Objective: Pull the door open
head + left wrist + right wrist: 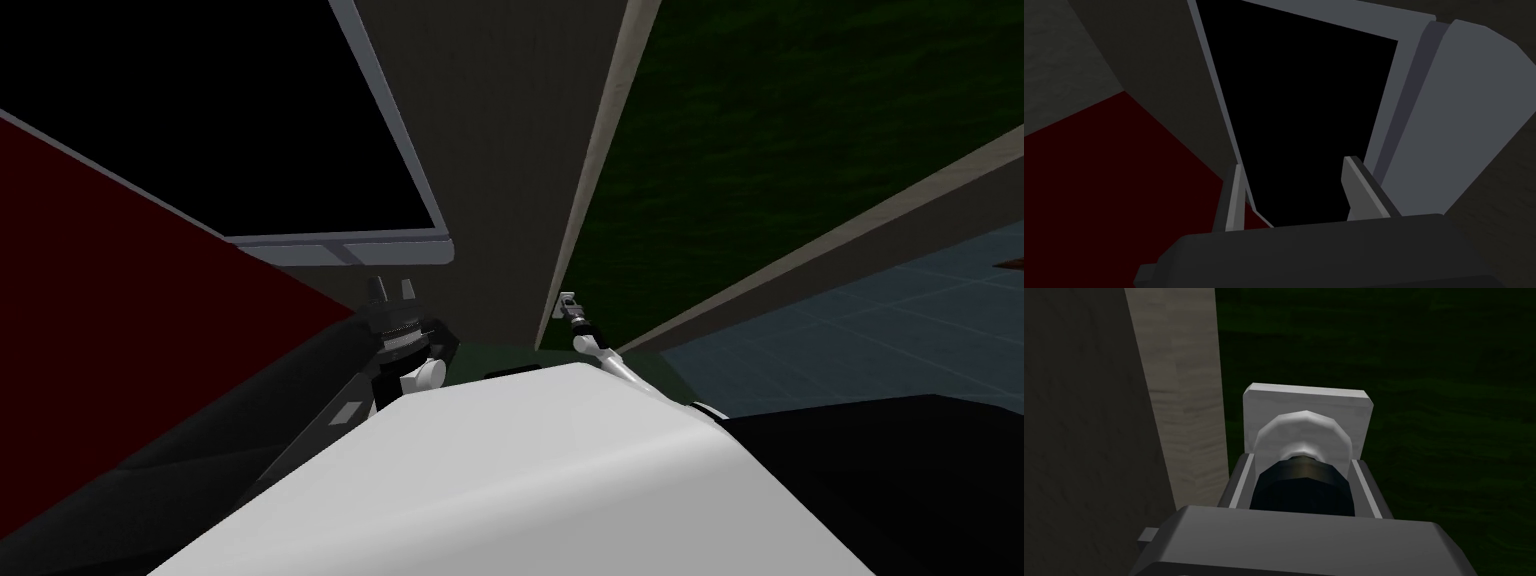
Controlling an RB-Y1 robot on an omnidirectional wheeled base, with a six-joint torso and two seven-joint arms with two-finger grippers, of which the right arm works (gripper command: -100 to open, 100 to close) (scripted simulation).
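1. Head view, left of centre: our left gripper [391, 291] hangs empty, fingers spread, below a grey-framed black area [250, 130].
2. Right of centre, our right gripper [568, 302] pinches the dark door knob [1302, 485] on the green door [780, 110], beside a pale strip [600, 150].
3. We judge the thin fingers could slide off the round knob if our pull strays from the door's arc.

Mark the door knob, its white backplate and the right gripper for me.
door knob [1302, 488], right wrist view, dark round body.
white backplate [1309, 397], right wrist view, upper part.
right gripper [1303, 459], right wrist view, midway between fingertips.
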